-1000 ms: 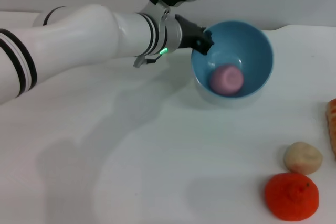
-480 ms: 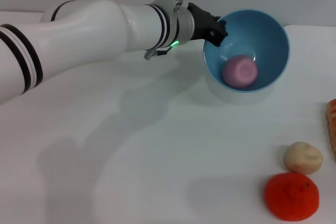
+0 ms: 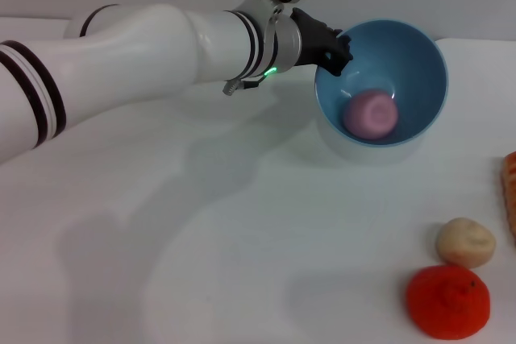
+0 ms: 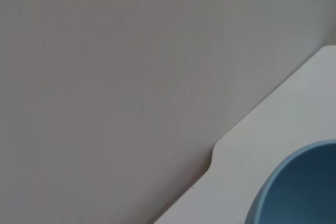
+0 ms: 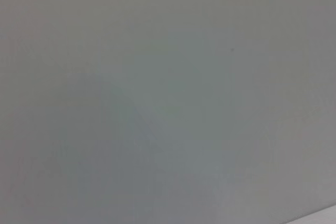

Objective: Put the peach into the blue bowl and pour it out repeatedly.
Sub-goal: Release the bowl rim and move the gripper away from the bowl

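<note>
The pink-mauve peach [image 3: 371, 113] lies inside the light-blue bowl [image 3: 419, 54] at the back of the white table in the head view. The bowl is tilted toward me and held a little above the table. My left gripper [image 3: 334, 51] is shut on the bowl's left rim. A part of the bowl [image 4: 299, 192] shows in the left wrist view. My right gripper is out of view.
A cream-beige lumpy ball [image 3: 465, 242] and a bumpy red-orange fruit [image 3: 447, 302] lie at the front right. An orange object [image 3: 509, 191] shows at the right edge. The table's back edge [image 3: 476, 41] runs just behind the bowl.
My left gripper has carried the bowl to the right and a little up, then nearly stopped. The peach stays inside the bowl.
</note>
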### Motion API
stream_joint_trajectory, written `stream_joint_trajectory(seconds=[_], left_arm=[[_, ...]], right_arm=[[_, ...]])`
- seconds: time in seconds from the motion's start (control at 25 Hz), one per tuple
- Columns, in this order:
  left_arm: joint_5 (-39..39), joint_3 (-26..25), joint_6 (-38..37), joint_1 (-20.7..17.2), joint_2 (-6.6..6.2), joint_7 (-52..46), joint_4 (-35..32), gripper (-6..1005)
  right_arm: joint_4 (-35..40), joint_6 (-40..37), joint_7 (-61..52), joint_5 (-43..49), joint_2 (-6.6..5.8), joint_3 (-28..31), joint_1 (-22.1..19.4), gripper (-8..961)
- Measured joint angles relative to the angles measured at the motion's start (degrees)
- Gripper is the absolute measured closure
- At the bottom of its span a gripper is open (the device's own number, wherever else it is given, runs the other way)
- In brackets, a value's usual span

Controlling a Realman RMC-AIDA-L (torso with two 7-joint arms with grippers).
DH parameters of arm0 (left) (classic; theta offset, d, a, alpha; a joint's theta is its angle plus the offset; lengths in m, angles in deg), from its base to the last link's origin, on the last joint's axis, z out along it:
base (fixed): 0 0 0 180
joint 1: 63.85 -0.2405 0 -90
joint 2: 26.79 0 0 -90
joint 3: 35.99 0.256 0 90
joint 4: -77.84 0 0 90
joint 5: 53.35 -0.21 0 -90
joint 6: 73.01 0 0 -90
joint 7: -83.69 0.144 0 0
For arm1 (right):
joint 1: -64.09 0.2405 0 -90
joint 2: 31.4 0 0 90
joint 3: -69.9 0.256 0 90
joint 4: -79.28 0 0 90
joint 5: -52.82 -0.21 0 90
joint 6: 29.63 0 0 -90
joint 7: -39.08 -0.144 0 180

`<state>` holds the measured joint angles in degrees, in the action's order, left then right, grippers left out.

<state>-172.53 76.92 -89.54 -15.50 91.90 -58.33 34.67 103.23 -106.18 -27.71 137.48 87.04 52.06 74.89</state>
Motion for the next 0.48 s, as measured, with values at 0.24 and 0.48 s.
stream_joint_trajectory(seconds=[0.24,0.48], left_arm=[[0.0,-0.6,-5.0,0.6,-0.04,-0.5,-0.1,1001],[-3.4,-2.6,-18.5,3.4,-0.06,-3.6,-0.2,1001]], right_arm=[[-0.3,0.1,0.0,0.0,0.00,0.0,0.2,408],[-1.4,0.1,0.0,0.1,0.01,-0.2,0.3,408]])
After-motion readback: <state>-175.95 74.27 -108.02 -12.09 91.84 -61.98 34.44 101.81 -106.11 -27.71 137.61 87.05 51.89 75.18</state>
